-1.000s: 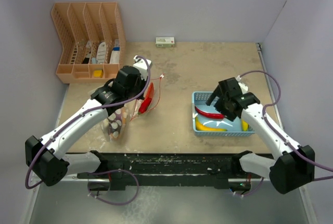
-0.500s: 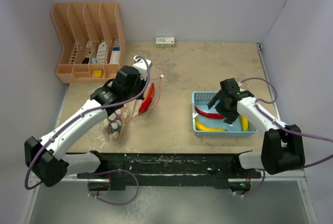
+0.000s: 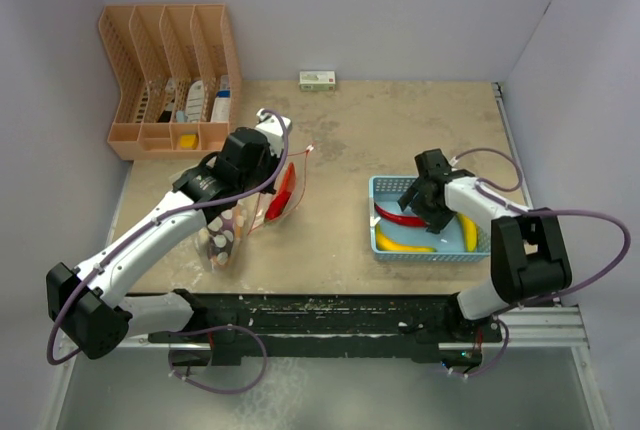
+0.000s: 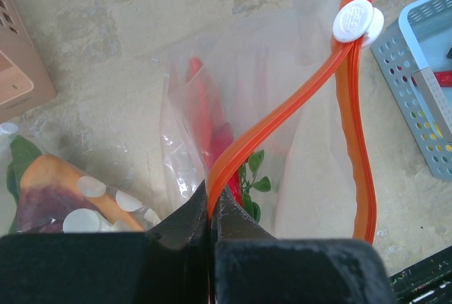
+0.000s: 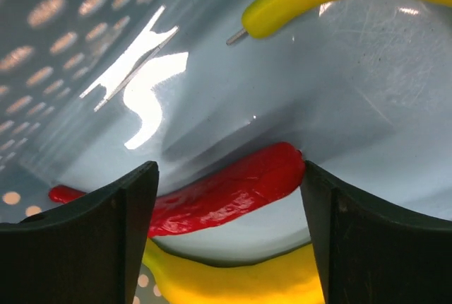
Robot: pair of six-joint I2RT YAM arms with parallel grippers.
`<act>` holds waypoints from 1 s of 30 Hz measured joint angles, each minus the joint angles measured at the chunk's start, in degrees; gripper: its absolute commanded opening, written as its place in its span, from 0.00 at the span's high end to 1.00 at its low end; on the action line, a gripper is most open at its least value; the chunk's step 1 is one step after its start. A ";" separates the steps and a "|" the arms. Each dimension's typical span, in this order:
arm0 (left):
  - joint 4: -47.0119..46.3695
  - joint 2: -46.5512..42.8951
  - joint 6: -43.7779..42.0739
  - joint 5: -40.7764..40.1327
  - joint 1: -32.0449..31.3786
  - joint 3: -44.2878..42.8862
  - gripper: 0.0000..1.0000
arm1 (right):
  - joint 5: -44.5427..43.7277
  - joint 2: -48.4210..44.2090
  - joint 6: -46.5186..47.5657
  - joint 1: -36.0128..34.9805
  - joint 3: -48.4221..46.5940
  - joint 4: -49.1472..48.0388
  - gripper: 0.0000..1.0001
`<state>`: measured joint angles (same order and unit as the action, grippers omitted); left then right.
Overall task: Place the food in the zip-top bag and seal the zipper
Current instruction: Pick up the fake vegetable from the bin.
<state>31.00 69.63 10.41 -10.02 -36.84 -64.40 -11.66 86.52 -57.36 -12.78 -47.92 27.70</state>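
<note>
Clamping the zipper (image 4: pixel 296 99), the left gripper (image 4: pixel 210 206) held the part-filled zip-top bag (image 4: pixel 282 49) open; the right gripper (image 5: pixel 229 192), jaws apart, straddled a chili (image 5: pixel 240 180) in the basket (image 5: pixel 212 99).

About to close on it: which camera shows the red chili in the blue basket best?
Right wrist: the red chili sits large, lying on the basket floor between the open right end effector fingers. Top external shows it small, partly under the right arm. Left wrist shows only a basket corner.
</note>
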 measured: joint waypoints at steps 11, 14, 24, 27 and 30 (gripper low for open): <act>0.09 -0.02 -0.09 0.00 0.00 0.00 1.00 | -7.52 -1.27 0.35 0.11 -1.79 -1.36 0.83; 0.24 -0.15 -0.09 0.00 0.00 0.00 1.00 | -8.55 -4.04 0.79 0.09 -1.53 -1.40 0.91; 0.42 -0.66 -0.09 0.00 0.00 0.00 1.00 | -10.27 -16.90 4.48 0.09 0.22 0.35 1.00; 0.42 -0.61 -0.09 0.00 0.00 0.00 1.00 | -9.49 -23.37 6.71 -0.20 0.15 0.74 1.00; 0.37 -0.39 -0.09 0.00 0.00 0.00 1.00 | -8.31 -30.29 8.15 -1.18 -1.55 0.83 1.00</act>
<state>31.38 69.23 10.33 -10.02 -36.84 -64.40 -19.97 56.23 -49.21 -13.96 -49.47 28.53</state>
